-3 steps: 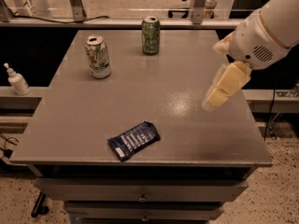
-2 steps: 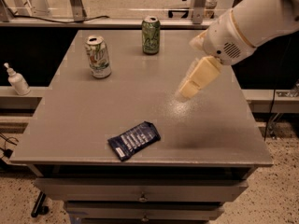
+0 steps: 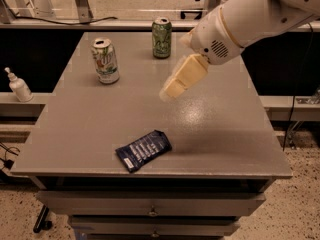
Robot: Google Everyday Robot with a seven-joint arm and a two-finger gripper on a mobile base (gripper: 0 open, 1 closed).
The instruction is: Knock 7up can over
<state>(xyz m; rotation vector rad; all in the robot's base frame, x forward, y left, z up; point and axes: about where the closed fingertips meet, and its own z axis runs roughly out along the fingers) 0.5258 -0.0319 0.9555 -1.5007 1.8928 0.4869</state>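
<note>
White-and-green 7up can [image 3: 105,60] stands on the grey desk [image 3: 100,129]; my cream hand [image 3: 169,90] hangs apart, right of it; it's empty, but I can't tell whether it's open or closed.

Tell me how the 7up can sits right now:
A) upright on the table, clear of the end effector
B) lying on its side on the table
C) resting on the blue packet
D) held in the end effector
A: the 7up can stands upright on the grey table, and the end effector hangs over the table's middle, not touching the can.
</note>
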